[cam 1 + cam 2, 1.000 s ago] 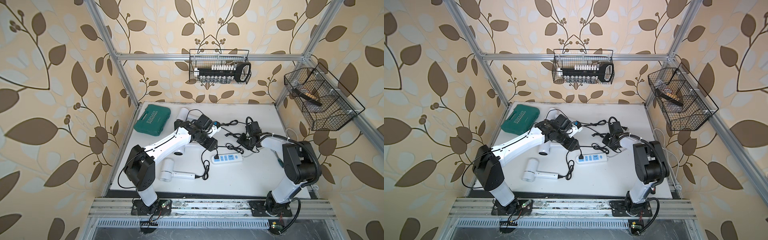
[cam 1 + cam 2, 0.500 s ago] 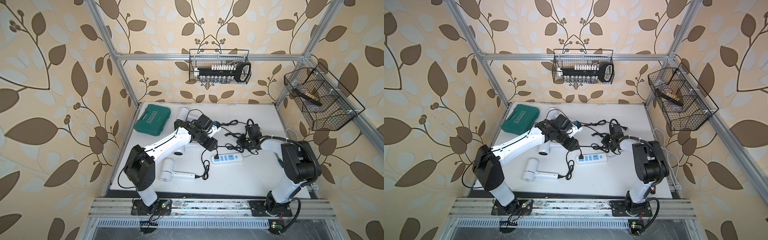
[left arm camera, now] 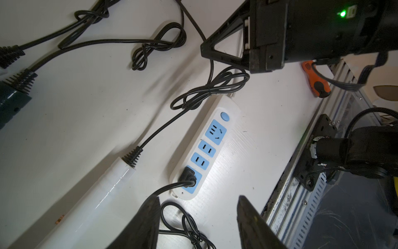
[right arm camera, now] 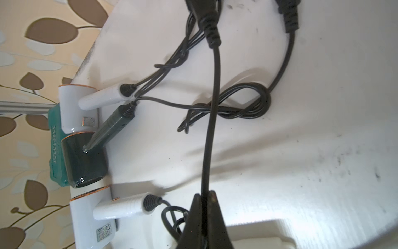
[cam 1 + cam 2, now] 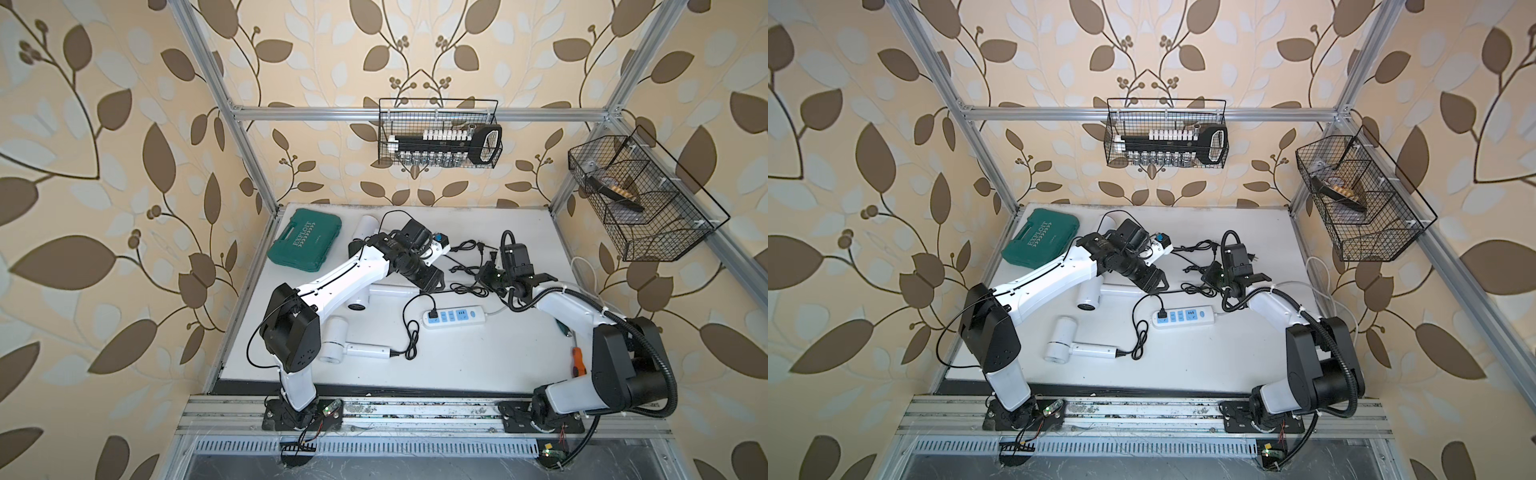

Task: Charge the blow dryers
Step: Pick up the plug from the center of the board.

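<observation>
The right gripper [image 4: 205,195] is pressed tight, pinching a black cord [image 4: 213,107]; the left gripper [image 3: 198,215] is spread wide with nothing in it, near the power strip [image 3: 206,148]; one black plug [image 3: 188,176] already sits in the strip's end hole.

From the strip, the near white blow dryer [image 5: 338,345] lies at 8 o'clock; the middle white blow dryer [image 5: 361,296] lies at 9 o'clock, partly under the left arm; the dark green blow dryer [image 4: 86,159] and the far white blow dryer [image 5: 365,226] lie at 11 o'clock, beside the teal case [image 5: 305,243].

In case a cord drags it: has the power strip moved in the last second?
No. The power strip lies at the same spot and angle, as far from the table's front edge as before.
</observation>
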Robot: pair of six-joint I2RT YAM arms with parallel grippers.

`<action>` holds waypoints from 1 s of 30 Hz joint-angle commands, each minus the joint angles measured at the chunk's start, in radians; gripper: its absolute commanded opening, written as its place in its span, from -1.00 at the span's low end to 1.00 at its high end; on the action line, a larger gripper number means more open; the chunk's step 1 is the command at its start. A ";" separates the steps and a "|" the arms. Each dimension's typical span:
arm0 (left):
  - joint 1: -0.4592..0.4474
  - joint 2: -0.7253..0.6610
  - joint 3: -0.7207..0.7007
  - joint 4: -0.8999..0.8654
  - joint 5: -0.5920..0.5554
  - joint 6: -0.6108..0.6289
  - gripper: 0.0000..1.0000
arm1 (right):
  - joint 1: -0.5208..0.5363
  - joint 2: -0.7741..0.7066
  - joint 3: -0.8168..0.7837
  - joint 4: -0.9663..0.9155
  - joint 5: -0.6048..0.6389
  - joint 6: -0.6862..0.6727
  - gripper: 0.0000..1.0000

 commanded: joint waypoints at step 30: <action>0.003 0.087 -0.033 0.274 0.346 0.077 0.09 | 0.158 -0.058 0.038 0.027 -0.071 0.169 -1.00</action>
